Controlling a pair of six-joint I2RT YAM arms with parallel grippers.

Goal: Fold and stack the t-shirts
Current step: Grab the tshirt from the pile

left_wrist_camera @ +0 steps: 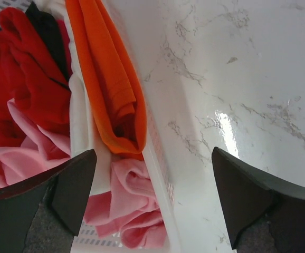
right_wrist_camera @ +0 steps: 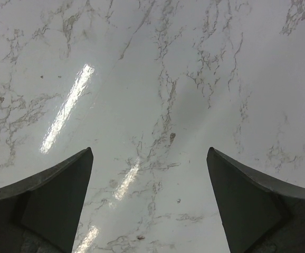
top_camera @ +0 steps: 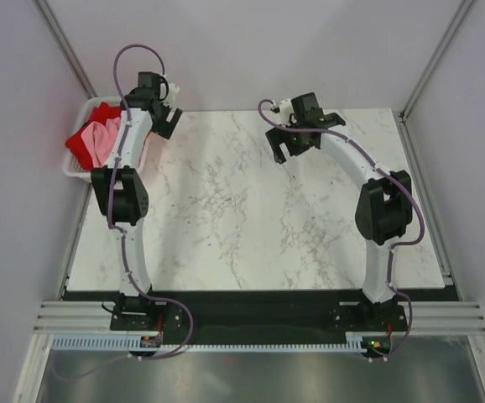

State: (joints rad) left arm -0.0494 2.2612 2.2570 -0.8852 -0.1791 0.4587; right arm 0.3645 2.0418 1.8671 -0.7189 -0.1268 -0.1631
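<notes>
The t-shirts lie crumpled in a white slatted basket (top_camera: 73,168) at the table's far left corner. In the left wrist view a bright orange-red shirt (left_wrist_camera: 110,79) drapes along the basket's rim (left_wrist_camera: 160,179). A deeper red shirt (left_wrist_camera: 31,74) is bunched to its left and a pale pink one (left_wrist_camera: 131,200) lies below it. From above, the red (top_camera: 83,143) and pink (top_camera: 108,138) cloth show beside the left arm. My left gripper (left_wrist_camera: 153,152) (top_camera: 169,126) hangs open over the basket's table-side rim, holding nothing. My right gripper (right_wrist_camera: 150,150) (top_camera: 286,151) is open above bare marble.
The white marble table (top_camera: 251,210) stretches between both arms. A strip of black cloth (left_wrist_camera: 47,31) lies among the red folds. Grey walls and metal frame posts (top_camera: 431,59) close in the back and sides. The arm bases sit on a dark rail (top_camera: 251,315) at the near edge.
</notes>
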